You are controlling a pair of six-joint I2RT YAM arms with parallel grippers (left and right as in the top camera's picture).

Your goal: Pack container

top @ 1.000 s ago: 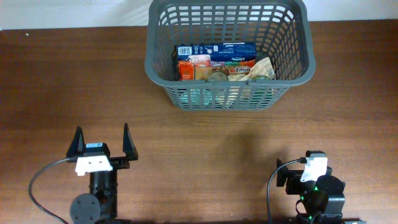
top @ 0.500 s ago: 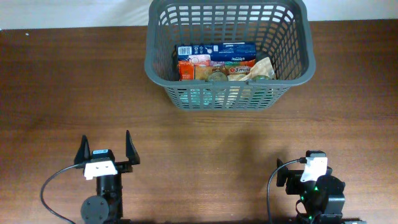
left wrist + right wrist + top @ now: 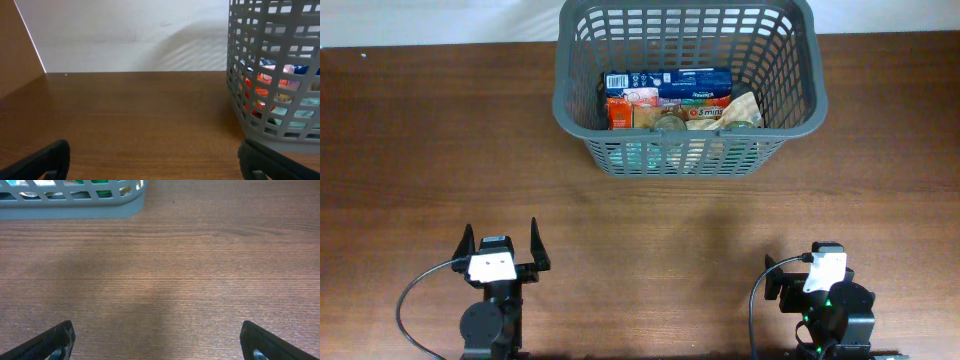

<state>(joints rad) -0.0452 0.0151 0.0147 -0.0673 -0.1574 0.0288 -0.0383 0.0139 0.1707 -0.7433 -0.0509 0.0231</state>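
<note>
The dark grey basket [image 3: 561, 98] stands at the back centre of the brown table. Inside it lie a blue box [image 3: 665, 83], orange packets [image 3: 620, 112] and a round can [image 3: 670, 123]. My left gripper [image 3: 501, 240] is open and empty near the front edge, far left of and well short of the basket. In the left wrist view the gripper [image 3: 157, 162] spans bare wood, with the basket wall [image 3: 280, 75] at the right. My right gripper [image 3: 159, 340] is open and empty over bare wood. The basket's base [image 3: 75, 207] shows at the top left of that view.
The white wall [image 3: 130, 35] runs behind the table's far edge. The right arm [image 3: 827, 300] sits folded at the front right. Brown tabletop [image 3: 660, 230] stretches between both arms and the basket.
My left arm has moved down toward the table, with the gripper still open. The right arm and the basket have not moved.
</note>
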